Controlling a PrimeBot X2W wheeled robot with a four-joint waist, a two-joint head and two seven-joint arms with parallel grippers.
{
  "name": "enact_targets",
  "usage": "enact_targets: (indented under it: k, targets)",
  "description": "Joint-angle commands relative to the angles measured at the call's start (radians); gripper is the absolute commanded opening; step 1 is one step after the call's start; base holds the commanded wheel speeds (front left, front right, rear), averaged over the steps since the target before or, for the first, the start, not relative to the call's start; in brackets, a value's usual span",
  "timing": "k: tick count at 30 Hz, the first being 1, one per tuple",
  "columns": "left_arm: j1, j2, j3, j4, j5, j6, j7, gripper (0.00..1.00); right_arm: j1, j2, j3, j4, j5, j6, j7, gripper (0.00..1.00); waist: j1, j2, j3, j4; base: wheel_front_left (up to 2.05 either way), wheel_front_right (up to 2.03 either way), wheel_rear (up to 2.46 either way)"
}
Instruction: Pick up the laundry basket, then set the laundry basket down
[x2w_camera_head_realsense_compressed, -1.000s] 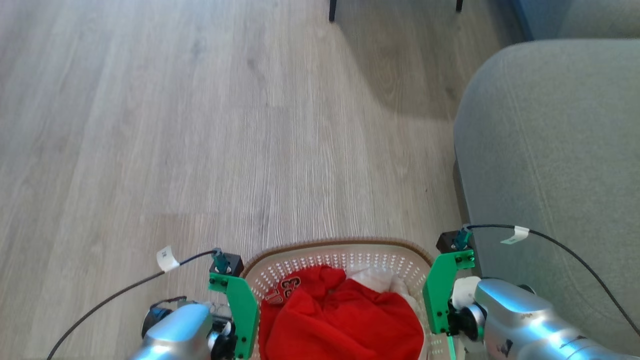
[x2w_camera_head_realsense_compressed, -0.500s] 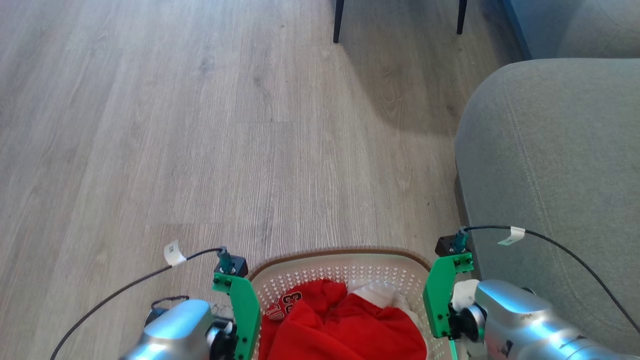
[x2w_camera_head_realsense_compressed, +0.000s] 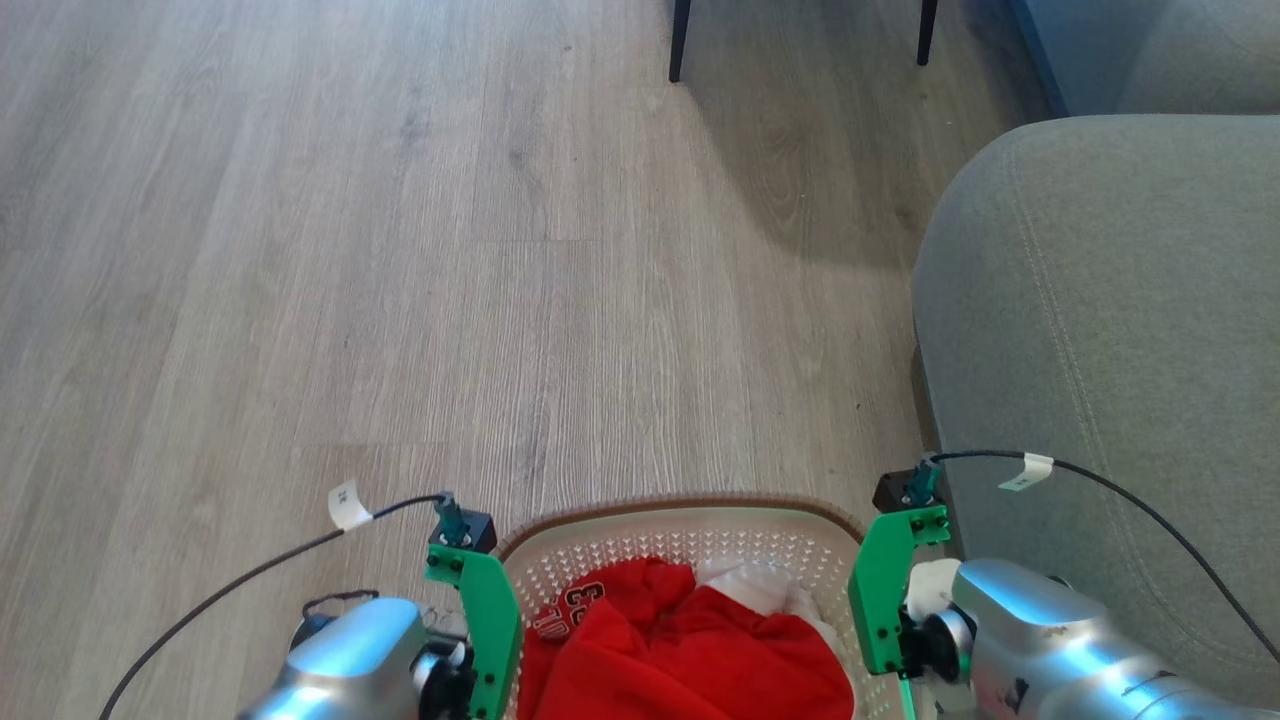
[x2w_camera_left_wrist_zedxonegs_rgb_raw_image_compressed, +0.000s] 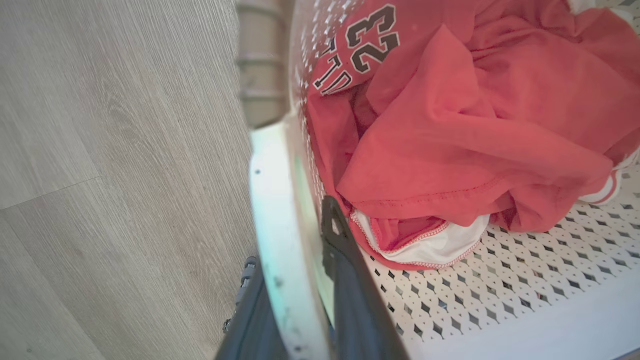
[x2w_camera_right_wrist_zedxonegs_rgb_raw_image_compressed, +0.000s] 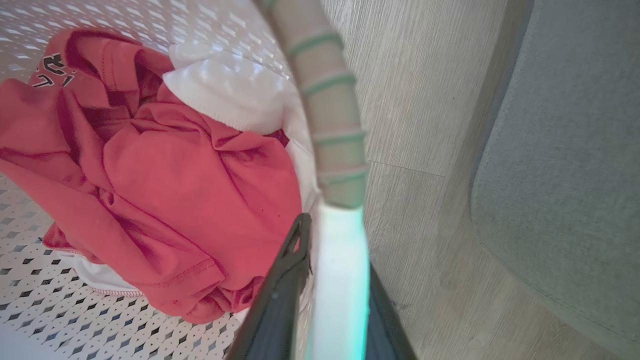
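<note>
The laundry basket (x2w_camera_head_realsense_compressed: 680, 522), cream-white and perforated with a brown woven-look rim, sits at the bottom middle of the head view between my two forearms. Red-and-white clothes (x2w_camera_head_realsense_compressed: 690, 650) lie inside it, one showing the number 23. In the left wrist view my left gripper (x2w_camera_left_wrist_zedxonegs_rgb_raw_image_compressed: 292, 240) is shut on the basket's white side handle (x2w_camera_left_wrist_zedxonegs_rgb_raw_image_compressed: 272, 200), one dark finger inside the wall and one outside. My right gripper (x2w_camera_right_wrist_zedxonegs_rgb_raw_image_compressed: 337, 250) is shut the same way on the opposite handle (x2w_camera_right_wrist_zedxonegs_rgb_raw_image_compressed: 340, 260). Whether the basket touches the floor I cannot tell.
A grey sofa (x2w_camera_head_realsense_compressed: 1100, 350) stands close on the right, almost against my right arm. Two dark furniture legs (x2w_camera_head_realsense_compressed: 681, 40) (x2w_camera_head_realsense_compressed: 927, 30) stand on the wooden floor (x2w_camera_head_realsense_compressed: 400, 300) far ahead. Cables run from both wrists.
The whole head picture has shifted, so the camera has moved; the furniture legs show more now. Both grips on the basket's handles look unchanged.
</note>
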Motion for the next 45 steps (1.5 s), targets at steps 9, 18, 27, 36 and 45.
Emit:
enact_targets:
  k: [9, 18, 27, 36, 45]
  targets:
    - [-0.062, -0.016, 0.004, -0.042, -0.011, -0.017, -0.002, 0.00, -0.059, 0.028, 0.006, -0.049, 0.007, 0.008, -0.025, 0.00, 0.0001, 0.0000, 0.002, -0.003, 0.00, 0.00, 0.00]
    - [-0.061, -0.018, 0.004, -0.039, -0.018, -0.017, 0.001, 0.00, -0.062, 0.027, 0.008, -0.047, 0.008, 0.008, -0.027, 0.00, 0.0001, 0.0000, 0.002, -0.004, 0.00, 0.00, 0.00]
    - [-0.058, -0.019, 0.003, -0.037, -0.013, -0.017, -0.005, 0.00, -0.061, 0.026, 0.009, -0.049, 0.007, 0.008, -0.024, 0.00, 0.0001, 0.0000, -0.001, -0.002, 0.00, 0.00, 0.00]
    - [-0.060, -0.019, 0.003, -0.035, -0.018, -0.017, -0.008, 0.00, -0.063, 0.026, 0.010, -0.048, 0.011, 0.008, -0.025, 0.00, 0.0001, 0.0000, 0.001, -0.003, 0.00, 0.00, 0.00]
    - [-0.062, -0.023, 0.003, -0.029, -0.018, -0.017, -0.013, 0.00, -0.062, 0.023, 0.010, -0.048, 0.011, 0.008, -0.024, 0.00, 0.0001, 0.0000, 0.005, -0.004, 0.00, 0.00, 0.00]
